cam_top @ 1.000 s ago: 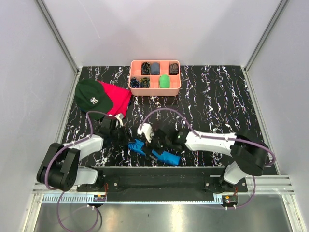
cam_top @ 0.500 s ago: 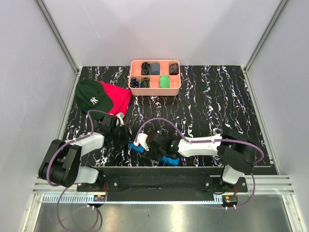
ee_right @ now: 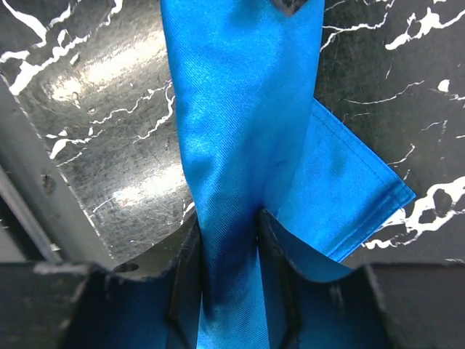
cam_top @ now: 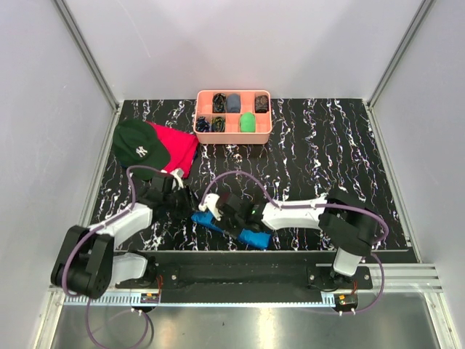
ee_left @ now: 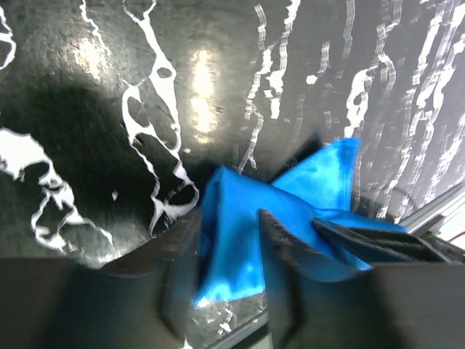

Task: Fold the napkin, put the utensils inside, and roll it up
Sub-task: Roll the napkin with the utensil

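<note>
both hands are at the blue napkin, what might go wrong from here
The napkin lies near the table's front edge, so a tug may drag it off. A loose corner sticks out beside the right hand; the roll could loosen. The left hand sits close by, so they might bump.

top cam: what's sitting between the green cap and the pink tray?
The red cloth, partly under the cap and reaching close to the tray corner; whether it touches is unclear. Shows in the top external view.
</note>
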